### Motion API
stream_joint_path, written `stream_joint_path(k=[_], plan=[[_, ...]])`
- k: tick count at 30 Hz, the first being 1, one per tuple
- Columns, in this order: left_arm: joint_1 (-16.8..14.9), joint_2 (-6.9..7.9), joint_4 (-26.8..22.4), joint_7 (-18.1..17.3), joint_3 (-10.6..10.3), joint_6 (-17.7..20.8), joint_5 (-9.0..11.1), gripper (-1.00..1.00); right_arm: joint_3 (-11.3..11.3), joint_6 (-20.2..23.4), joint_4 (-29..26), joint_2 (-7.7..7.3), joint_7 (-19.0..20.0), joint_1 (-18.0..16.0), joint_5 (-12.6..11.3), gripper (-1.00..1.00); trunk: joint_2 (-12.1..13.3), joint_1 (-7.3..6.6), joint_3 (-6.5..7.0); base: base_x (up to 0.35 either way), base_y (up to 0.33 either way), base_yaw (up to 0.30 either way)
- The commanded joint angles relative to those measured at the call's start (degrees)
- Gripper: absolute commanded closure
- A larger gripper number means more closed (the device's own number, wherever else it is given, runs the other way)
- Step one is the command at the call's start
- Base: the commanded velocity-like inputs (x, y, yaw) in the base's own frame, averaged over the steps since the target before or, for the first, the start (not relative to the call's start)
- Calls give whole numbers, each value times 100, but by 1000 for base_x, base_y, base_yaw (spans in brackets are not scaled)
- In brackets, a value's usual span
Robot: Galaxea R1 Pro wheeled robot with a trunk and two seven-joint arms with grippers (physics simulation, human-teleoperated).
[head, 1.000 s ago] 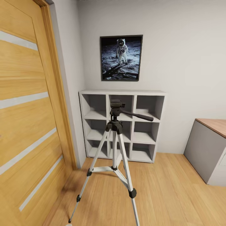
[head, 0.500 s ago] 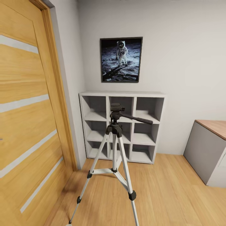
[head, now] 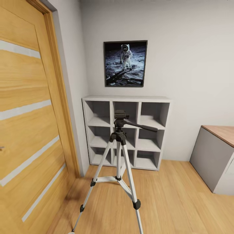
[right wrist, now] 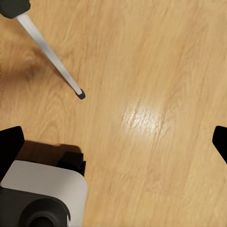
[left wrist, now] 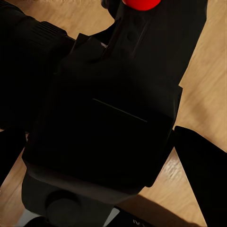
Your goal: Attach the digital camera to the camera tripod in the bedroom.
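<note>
My left gripper [left wrist: 101, 142] clamps the camera [left wrist: 101, 118], red button up. Right gripper [right wrist: 113, 137] spread wide over bare floor [right wrist: 156, 71]. Tripod [head: 119, 152] stands before the shelf [head: 127, 131], beside the door [head: 27, 130].

Head forward; wrists downward, floor [right wrist: 142, 71] shared.
</note>
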Motion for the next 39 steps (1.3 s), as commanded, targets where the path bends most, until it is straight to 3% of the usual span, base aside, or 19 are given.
stream_joint_path(k=[1,39], plan=[[-3,-1,-4,14,41,3,-10,100,16,-39,17,-2,6,-9,39,-100,37,-23,12,0,0,0],[-3,16,6,18,29,3,-6,100,17,-30,20,-5,-3,-9,39,-100,1561,-857,694,0,0,0]])
